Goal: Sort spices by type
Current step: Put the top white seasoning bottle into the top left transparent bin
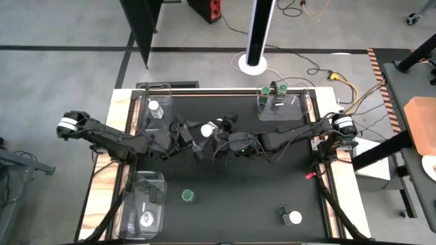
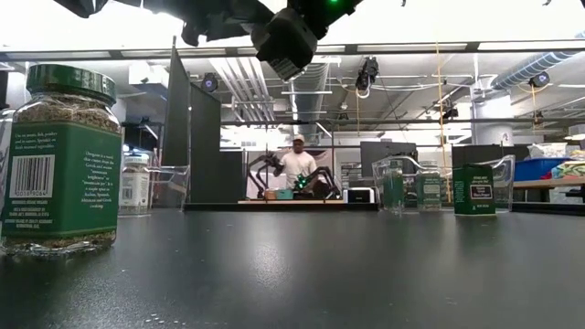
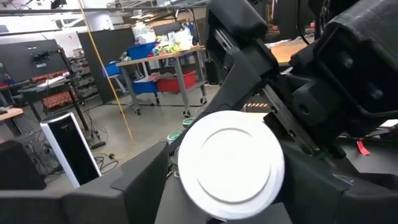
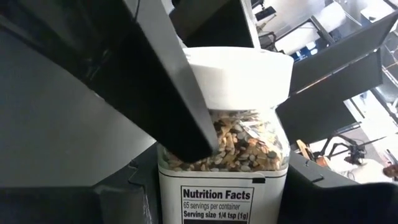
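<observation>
A white-lidded spice jar hangs high over the middle of the table between my two grippers. My right gripper comes from the table's right and is shut on it. My left gripper comes from the left, open, with a finger on either side of the white lid, which faces my left arm. A green-lidded jar stands on its base near the front edge. Another white-lidded jar stands upright at the front right. My right gripper pinches the jar's labelled body between its two fingers, below the seed-filled neck, reaching in roughly level from the table's right. The jar is lifted clear of the table. My left gripper's finger lies across the lid and neck; whether it touches, I cannot tell.
A clear tray at the far left holds a white-lidded jar. A clear tray at the far right holds green-lidded jars. A third clear tray stands at the near left. Black mat lies between them.
</observation>
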Action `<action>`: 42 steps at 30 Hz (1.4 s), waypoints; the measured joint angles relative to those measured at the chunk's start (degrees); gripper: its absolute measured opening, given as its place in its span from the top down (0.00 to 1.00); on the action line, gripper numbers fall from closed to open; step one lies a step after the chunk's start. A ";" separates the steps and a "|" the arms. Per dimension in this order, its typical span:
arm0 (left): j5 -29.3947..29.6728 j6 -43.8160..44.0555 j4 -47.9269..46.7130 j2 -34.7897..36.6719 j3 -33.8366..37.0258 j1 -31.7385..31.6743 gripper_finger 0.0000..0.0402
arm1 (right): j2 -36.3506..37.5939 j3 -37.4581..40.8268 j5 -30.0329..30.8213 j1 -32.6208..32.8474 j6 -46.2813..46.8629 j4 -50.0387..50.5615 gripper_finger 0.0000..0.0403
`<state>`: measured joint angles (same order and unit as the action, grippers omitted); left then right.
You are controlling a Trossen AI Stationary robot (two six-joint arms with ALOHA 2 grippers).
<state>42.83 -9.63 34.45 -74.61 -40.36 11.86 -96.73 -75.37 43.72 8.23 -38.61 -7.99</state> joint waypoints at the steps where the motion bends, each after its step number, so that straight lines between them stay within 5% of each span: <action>1: -0.13 -0.01 0.00 0.00 0.00 0.00 0.39 | 0.00 0.00 0.00 -0.01 -0.01 0.00 0.53; 6: -0.10 -0.61 0.55 0.00 0.00 0.00 0.53 | 0.00 0.00 0.26 -0.04 0.11 0.00 0.53; 16: 2.24 -1.77 -3.70 1.10 -2.66 0.02 0.53 | 0.00 0.00 -1.01 -0.70 3.98 -1.48 0.53; 26: 11.06 -0.26 -40.29 7.66 -16.00 -3.02 0.53 | 3.50 -1.22 1.52 -2.44 10.80 0.82 0.08; 34: 10.51 15.50 -75.14 17.95 -24.07 -9.92 0.53 | 7.80 -0.75 0.10 -5.61 14.96 9.69 0.05; 37: 9.18 22.44 -86.56 20.10 -27.02 -15.11 0.53 | 7.85 -0.34 -6.23 -8.26 16.29 9.86 0.05; 42: -5.11 27.57 -94.62 21.68 -28.28 -24.94 0.53 | 6.73 -0.31 -16.66 -12.78 20.21 9.46 0.05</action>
<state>37.72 17.94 -60.18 -52.93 -68.64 -13.09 -90.00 -75.68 27.07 -4.55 -18.40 1.48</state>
